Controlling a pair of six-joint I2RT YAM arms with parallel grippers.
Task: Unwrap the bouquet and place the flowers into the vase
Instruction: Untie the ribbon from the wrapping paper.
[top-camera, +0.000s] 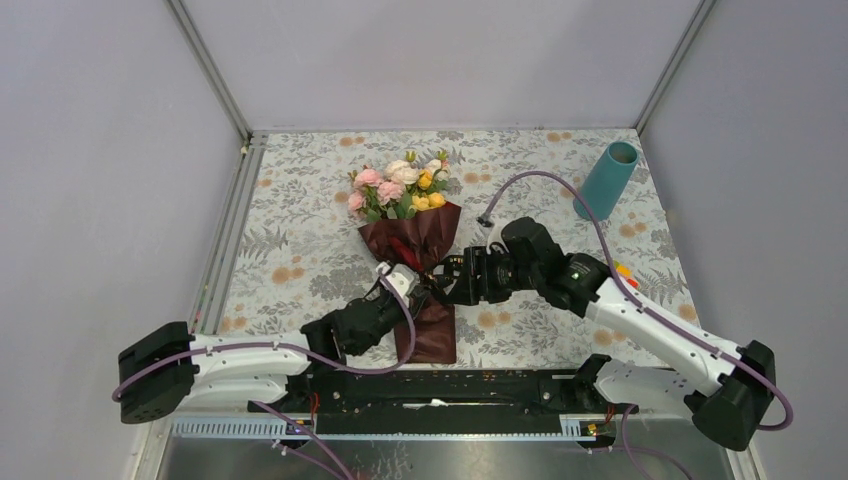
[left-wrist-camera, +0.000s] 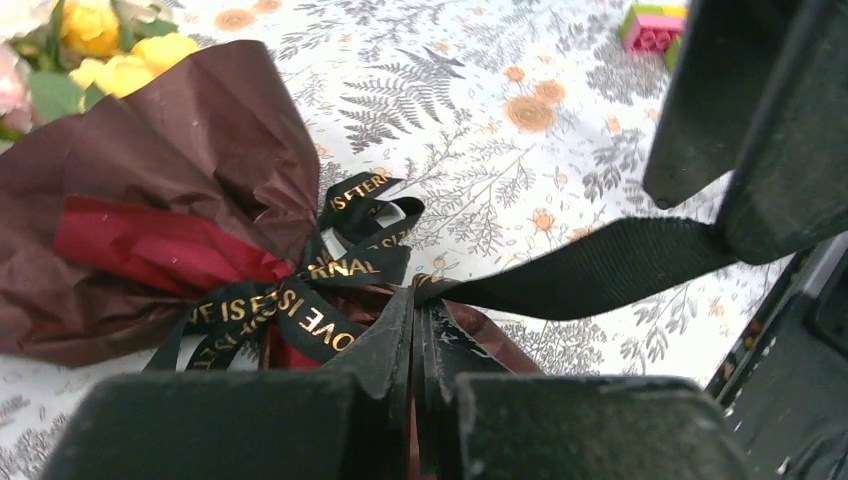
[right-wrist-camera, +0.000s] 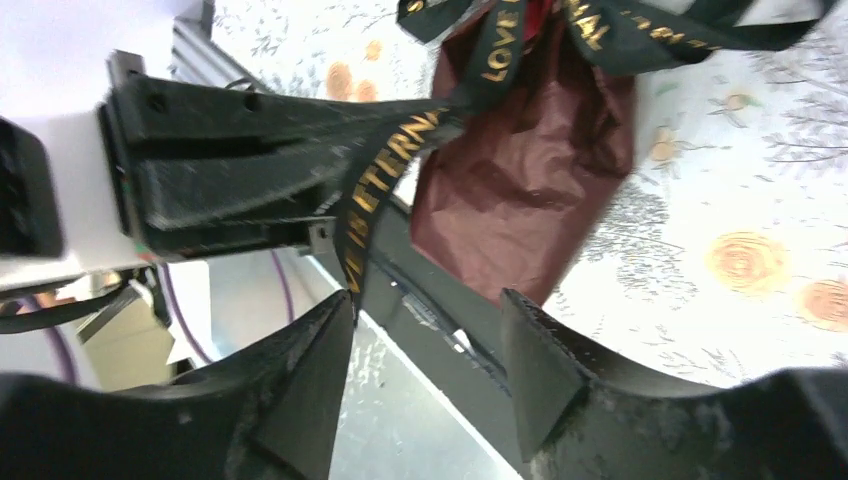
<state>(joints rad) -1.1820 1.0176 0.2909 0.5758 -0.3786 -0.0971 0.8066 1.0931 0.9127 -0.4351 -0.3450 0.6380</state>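
The desk (top-camera: 300, 200), covered with a cloth of printed grey leaves and orange blooms, carries everything. In its middle lies the bouquet (top-camera: 412, 240), flat on the cloth, its dark maroon paper narrowing toward 6 o'clock and the flowers (top-camera: 400, 185), pink, cream and yellow, opening toward 12 o'clock. The vase (top-camera: 607, 180), a teal cylinder, stands well apart from the bouquet at about 2 o'clock, near the far right corner of the desk. The left hand (left-wrist-camera: 415, 330) reaches in from 8 o'clock to the tied neck of the paper; its fingers are pressed together and pinch the black ribbon (left-wrist-camera: 600, 265) just beside the bow with the gold letters. From there the ribbon runs loosely toward 3 o'clock, to the right hand (right-wrist-camera: 428, 305). This hand has its fingers spread apart, and the ribbon only touches the tip of one finger. A small multicoloured block toy (left-wrist-camera: 655, 25) lies on the cloth beyond the right hand.
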